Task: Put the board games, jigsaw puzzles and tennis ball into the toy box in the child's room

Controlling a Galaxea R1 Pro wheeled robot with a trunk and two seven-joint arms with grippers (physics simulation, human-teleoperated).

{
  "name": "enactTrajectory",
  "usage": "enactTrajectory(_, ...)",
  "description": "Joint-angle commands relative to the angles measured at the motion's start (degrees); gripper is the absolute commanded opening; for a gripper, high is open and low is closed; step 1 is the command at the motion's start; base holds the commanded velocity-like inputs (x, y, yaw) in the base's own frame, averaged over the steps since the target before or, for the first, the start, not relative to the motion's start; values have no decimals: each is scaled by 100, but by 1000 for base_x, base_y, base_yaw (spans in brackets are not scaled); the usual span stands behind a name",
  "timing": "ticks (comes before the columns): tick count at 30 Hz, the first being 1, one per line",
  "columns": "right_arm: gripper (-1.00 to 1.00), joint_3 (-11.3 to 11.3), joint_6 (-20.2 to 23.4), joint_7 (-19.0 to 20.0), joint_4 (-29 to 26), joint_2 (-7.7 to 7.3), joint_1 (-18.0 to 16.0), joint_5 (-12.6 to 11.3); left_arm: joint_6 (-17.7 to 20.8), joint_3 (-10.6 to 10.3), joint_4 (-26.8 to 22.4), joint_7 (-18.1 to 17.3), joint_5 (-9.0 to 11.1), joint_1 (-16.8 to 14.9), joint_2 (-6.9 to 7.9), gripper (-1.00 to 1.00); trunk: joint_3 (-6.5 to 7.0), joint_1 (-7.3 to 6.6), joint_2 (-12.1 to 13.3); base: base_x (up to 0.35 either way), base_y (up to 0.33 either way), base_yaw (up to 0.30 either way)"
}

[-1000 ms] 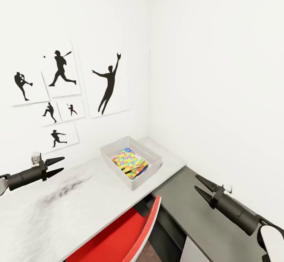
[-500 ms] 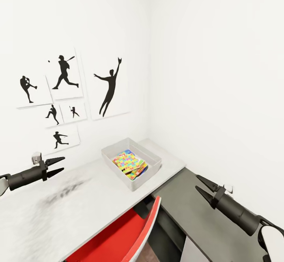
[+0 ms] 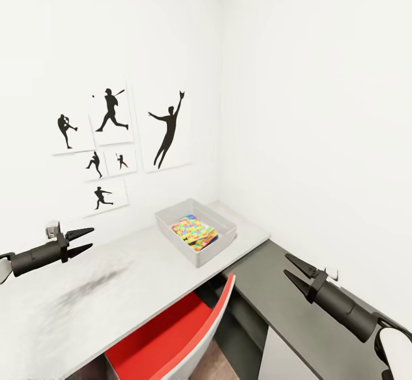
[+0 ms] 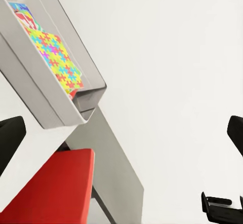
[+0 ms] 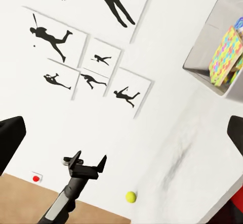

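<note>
**Asker:** Toys first — where are they?

**Watcher:** The toy box (image 3: 197,230) sits at the far end of the table (image 3: 114,288), close to the corner where the two walls meet. Inside it lies a jigsaw puzzle (image 3: 194,232), flat on top of a small stack; something with a red edge peeks out underneath, but I cannot tell what it is.

**Asker:** And the tennis ball?

**Watcher:** In the right wrist view the tennis ball (image 5: 131,196) looks to lie near the table's other end, well apart from the box. It seems to rest just at the table's edge, though I cannot say for sure whether it is on the top or beyond it.

**Asker:** What are the arms doing?

**Watcher:** The left gripper (image 3: 84,241) hangs over the table with its fingers parted and nothing between them. The right gripper (image 3: 293,269) is also spread open and empty, held above the dark lower surface (image 3: 286,317) beside the table. My guess is both are kept raised and clear so the base can turn without knocking the red chair (image 3: 171,340) tucked under the table.

**Asker:** So how far along is the job?

**Watcher:** Partly done, I would judge. The ball is outside the box, and no game box is plainly visible anywhere. Empty, open grippers suit a robot about to go and fetch.
</note>
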Motion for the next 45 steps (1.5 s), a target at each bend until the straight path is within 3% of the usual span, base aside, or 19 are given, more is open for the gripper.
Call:
enactTrajectory(1,100,-10,24,51,1,3,-3,45,32,-43,7,-8,50,-5,5,100,7,2,-4,-16,0,87)
enactTrajectory(20,100,13,16,6,5,11,-3,45,32,-43,7,-8,50,-5,11,100,68,2,-4,-5,0,104)
enactTrajectory(45,100,57,6,-10,14,19,-3,54,32,-43,7,1,50,-5,-9,100,71,2,-4,-125,91,59)
